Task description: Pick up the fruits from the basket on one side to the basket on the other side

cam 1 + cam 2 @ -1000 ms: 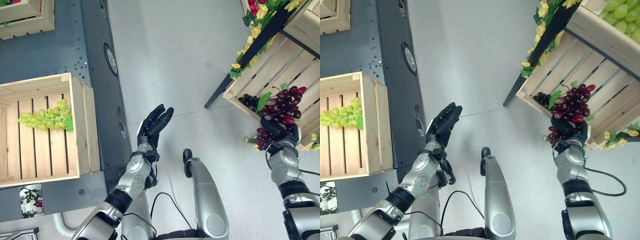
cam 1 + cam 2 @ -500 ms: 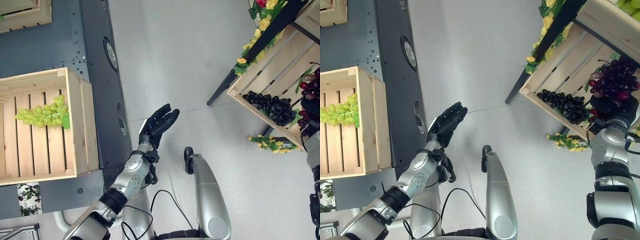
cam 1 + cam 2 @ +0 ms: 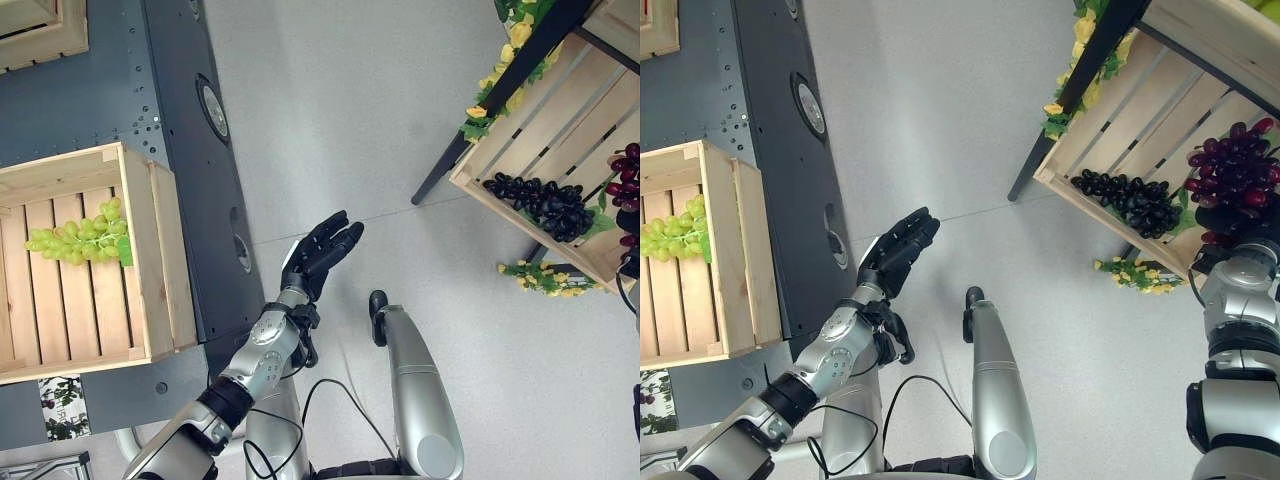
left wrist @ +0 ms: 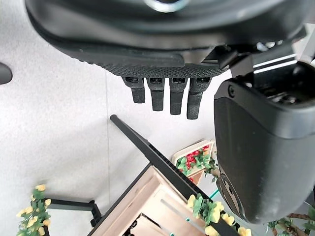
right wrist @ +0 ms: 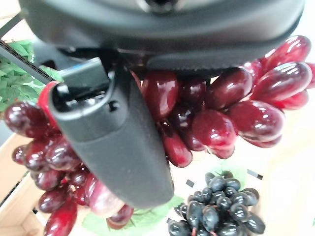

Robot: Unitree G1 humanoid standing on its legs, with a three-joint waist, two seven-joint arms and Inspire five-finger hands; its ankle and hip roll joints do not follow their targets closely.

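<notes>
My right hand (image 3: pixel 1238 232) is shut on a bunch of dark red grapes (image 3: pixel 1230 173), held up in front of the slatted wooden crate (image 3: pixel 1110 120) on the right; its thumb (image 5: pixel 115 142) presses across the red grapes (image 5: pixel 216 113). A bunch of black grapes (image 3: pixel 1130 198) lies in that crate. On the left, a wooden crate (image 3: pixel 160 250) holds a bunch of green grapes (image 3: pixel 75 237). My left hand (image 3: pixel 320 256) hangs open over the floor between the crates, palm facing inward, with nothing in it; its fingers (image 4: pixel 165 96) are straight.
The left crate stands on a dark metal platform (image 3: pixel 130 90) with another crate (image 3: pixel 40 30) behind it. Yellow flowers and leaves (image 3: pixel 1075 60) trim the black-framed right stand (image 3: pixel 500 110). A sprig of yellow flowers (image 3: pixel 545 278) is wound on its lower black bar.
My right hand has drawn the red grapes it already held to the right. The camera has shifted. The left hand barely moved.
</notes>
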